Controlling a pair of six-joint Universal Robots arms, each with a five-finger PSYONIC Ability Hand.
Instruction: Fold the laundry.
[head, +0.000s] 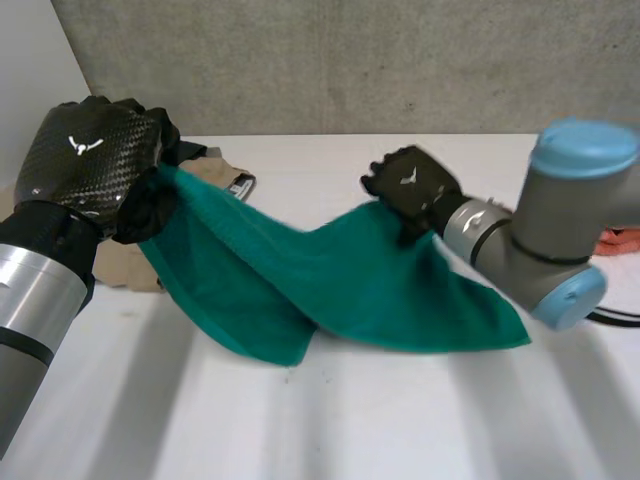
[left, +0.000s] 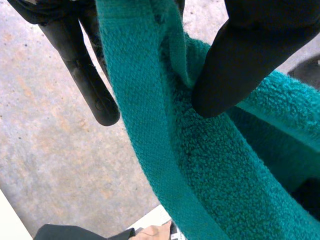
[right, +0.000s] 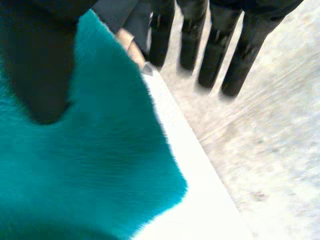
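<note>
A teal towel (head: 340, 280) hangs from my left hand, its lower part sagging onto the white table (head: 350, 420). My left hand (head: 85, 155) is raised at the left end. There the towel (left: 200, 165) is pinched between the thumb (left: 235, 55) and the fingers (left: 82, 70) at its hemmed edge. My right hand (head: 415, 185) is at the towel's upper right corner. Its fingers (right: 215, 45) stand straight and clear of the cloth, and its thumb (right: 40, 75) lies over the towel (right: 75, 165).
A beige garment (head: 215, 170) with a dark piece (head: 190, 150) on it lies on the table behind the left hand. An orange cloth (head: 620, 240) sits at the far right. A grey concrete wall (head: 350, 60) runs behind the table's far edge.
</note>
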